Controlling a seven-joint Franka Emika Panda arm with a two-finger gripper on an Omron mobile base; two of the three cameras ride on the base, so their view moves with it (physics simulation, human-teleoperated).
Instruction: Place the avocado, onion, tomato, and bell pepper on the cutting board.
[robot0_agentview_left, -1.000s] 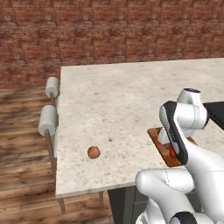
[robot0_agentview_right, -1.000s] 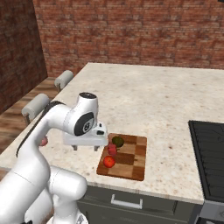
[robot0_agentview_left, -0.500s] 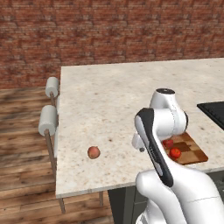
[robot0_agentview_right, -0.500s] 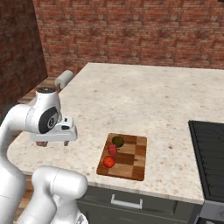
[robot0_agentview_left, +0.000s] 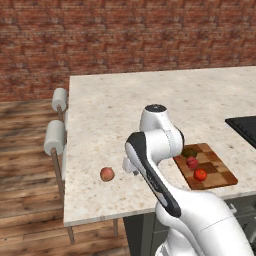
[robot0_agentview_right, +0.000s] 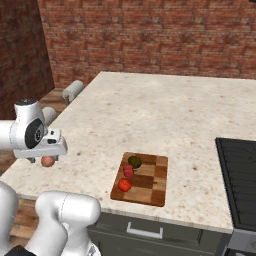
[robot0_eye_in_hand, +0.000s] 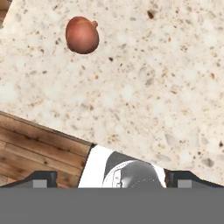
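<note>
Onion (robot0_eye_in_hand: 82, 35) in hand view; cutting board (robot0_agentview_right: 156, 189) holds tomato (robot0_agentview_right: 124, 185).

Over the last second the arm swings away from the cutting board (robot0_agentview_right: 140, 179), where it was hanging a second ago, toward the table's (robot0_agentview_left: 125, 115) left front edge. The tool (robot0_agentview_right: 46, 148) now sits just short of the onion (robot0_eye_in_hand: 82, 35) near that edge, well apart from the board, which is uncovered in the left base view.
</note>
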